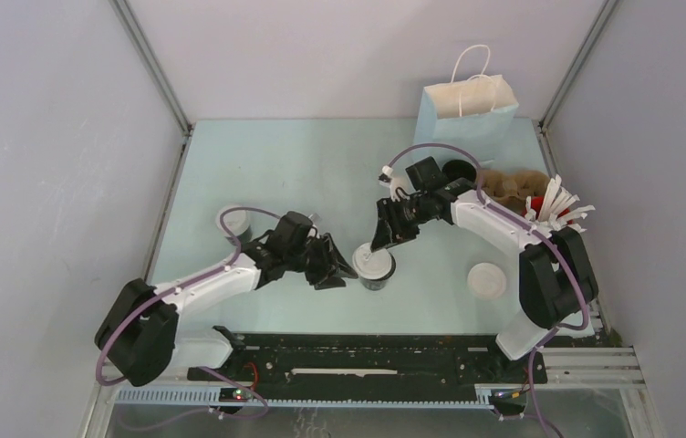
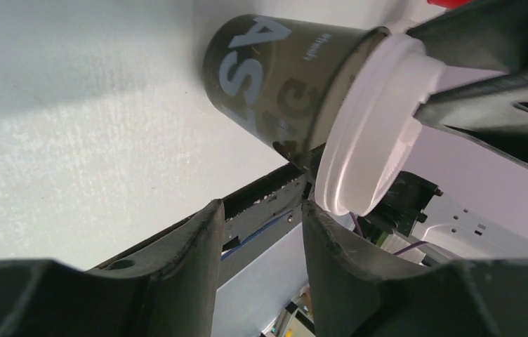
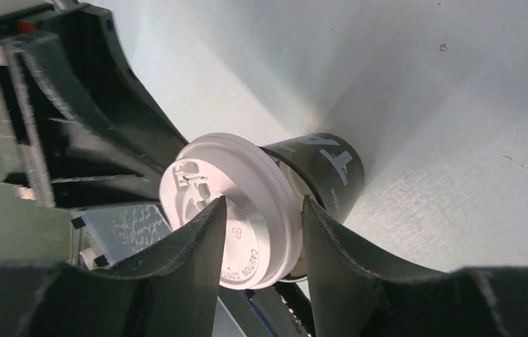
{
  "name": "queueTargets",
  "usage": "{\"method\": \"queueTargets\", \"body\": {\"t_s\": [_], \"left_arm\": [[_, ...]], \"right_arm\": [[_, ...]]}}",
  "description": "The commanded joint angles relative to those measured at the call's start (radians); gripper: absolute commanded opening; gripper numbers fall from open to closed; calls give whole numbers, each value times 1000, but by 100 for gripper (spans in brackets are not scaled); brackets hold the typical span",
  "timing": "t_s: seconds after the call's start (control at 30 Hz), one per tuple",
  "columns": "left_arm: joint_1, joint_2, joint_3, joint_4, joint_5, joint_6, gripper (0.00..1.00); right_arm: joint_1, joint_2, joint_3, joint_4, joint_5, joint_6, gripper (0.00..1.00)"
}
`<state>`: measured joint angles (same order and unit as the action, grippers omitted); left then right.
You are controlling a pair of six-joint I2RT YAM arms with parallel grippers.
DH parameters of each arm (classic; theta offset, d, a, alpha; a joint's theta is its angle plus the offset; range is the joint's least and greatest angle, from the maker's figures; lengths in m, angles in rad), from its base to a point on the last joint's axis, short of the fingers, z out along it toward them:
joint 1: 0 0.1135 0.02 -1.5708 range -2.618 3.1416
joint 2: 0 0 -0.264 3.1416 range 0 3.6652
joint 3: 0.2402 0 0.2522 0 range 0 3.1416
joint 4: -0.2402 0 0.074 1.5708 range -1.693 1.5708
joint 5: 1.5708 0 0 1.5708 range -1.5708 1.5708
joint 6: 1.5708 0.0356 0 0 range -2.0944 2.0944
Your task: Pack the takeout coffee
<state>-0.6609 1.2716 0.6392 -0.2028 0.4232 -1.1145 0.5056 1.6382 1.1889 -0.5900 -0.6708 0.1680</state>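
The left fingers [image 2: 198,246] stand partly open with nothing between them. Their tips lie just short of the cup [image 2: 275,77], and the rim of the white lid [image 2: 366,133] comes close to one tip; whether it touches cannot be told. The right fingers [image 3: 201,239] are also partly open and reach down over the top of the lid from the far side. One tip is over its middle and the other at its edge, and no grip on it shows.

The dark cup stands upright with its lid tilted and off-centre over the rim, not seated, close to the near edge of the table [image 1: 303,164], about midway between the left and right edges, with one arm crowding each side.

A loose white lid [image 1: 487,279] lies well apart towards the right, also near the near edge. A white-topped cup [image 1: 234,222] sits by the left edge. A brown carrier [image 1: 508,185] and fanned white strips [image 1: 554,205] line the right edge. A pale blue paper bag [image 1: 470,108] stands upright at the far right corner. Bare table lies between the cup and the far edge.
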Motion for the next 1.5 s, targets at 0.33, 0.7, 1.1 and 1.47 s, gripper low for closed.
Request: {"method": "queueTargets", "body": {"t_s": [0.33, 0.7, 1.1, 1.47], "left_arm": [[-1, -72, 116, -119, -42, 103, 55], [0, 45, 225, -73, 15, 123, 65], [-2, 92, 244, -70, 23, 129, 57], [-1, 101, 273, -64, 24, 113, 54]], "right_arm": [[5, -44, -30, 18, 91, -20, 51], [12, -86, -51, 22, 109, 1, 52], [-24, -158, -74, -72, 152, 115, 70], [-53, -163, -203, 17, -6, 181, 75]]}}
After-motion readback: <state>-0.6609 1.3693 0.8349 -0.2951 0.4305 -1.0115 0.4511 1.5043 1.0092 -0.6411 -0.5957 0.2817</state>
